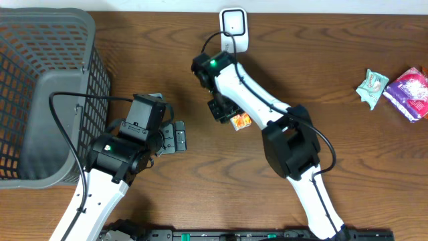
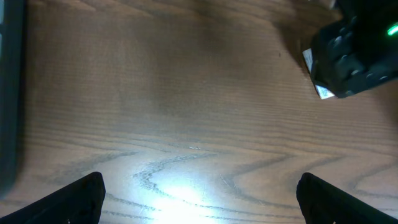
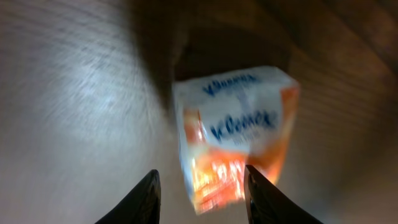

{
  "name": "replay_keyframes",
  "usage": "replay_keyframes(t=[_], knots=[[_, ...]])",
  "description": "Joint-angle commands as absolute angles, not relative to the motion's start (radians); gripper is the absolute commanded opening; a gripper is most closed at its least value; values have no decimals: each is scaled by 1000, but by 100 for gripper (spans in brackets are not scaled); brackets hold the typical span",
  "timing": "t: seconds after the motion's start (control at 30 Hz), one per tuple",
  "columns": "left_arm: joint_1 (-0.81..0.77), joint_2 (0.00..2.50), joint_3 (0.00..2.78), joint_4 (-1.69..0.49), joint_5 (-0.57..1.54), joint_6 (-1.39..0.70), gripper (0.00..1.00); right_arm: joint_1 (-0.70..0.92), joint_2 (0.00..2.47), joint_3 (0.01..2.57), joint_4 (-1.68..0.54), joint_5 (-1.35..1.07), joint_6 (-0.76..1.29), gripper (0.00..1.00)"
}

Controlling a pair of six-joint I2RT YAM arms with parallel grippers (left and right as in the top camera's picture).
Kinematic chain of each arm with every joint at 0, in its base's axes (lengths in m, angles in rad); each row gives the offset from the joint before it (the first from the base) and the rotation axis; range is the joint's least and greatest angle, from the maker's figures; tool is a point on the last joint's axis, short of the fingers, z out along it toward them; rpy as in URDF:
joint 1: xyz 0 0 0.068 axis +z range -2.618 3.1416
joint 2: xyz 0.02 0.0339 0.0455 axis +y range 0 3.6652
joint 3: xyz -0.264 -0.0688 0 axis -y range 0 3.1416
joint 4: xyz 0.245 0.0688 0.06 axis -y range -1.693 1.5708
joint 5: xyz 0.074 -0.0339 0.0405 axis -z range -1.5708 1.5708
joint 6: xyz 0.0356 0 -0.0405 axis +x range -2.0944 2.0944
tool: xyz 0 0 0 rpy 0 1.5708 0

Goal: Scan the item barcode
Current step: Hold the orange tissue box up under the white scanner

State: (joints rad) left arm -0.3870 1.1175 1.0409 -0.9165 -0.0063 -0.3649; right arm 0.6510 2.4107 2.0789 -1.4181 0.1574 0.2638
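The item is a white and orange Kleenex tissue pack (image 3: 233, 134), blurred, sitting between my right gripper's (image 3: 200, 186) fingers, which are still part open. Overhead, the pack (image 1: 241, 120) pokes out at the tip of the right gripper (image 1: 226, 111), mid-table, below a white scanner (image 1: 233, 27) at the far edge. My left gripper (image 1: 175, 137) is open to the left of it, over bare wood. In the left wrist view its fingers (image 2: 78, 199) stand wide apart with nothing between them, and the right gripper (image 2: 354, 53) shows at top right.
A grey mesh basket (image 1: 40, 94) fills the left side of the table. A pale green packet (image 1: 372, 88) and a purple packet (image 1: 409, 92) lie at the far right. Black cables run along both arms.
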Motion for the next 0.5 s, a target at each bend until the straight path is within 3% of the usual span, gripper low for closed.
replay_keyframes(t=[0.0, 0.27, 0.4, 0.47], knots=[[-382, 1119, 1042, -919, -11, -352, 98, 671, 2397, 2028, -1381, 248, 295, 39], [-383, 1119, 1042, -919, -11, -352, 98, 664, 2397, 1919, -1265, 260, 303, 29], [-382, 1119, 1042, -919, -11, -352, 98, 641, 2397, 1889, -1237, 224, 303, 3], [-382, 1119, 1042, -919, -11, -352, 98, 626, 2397, 1893, -1238, 154, 303, 1]])
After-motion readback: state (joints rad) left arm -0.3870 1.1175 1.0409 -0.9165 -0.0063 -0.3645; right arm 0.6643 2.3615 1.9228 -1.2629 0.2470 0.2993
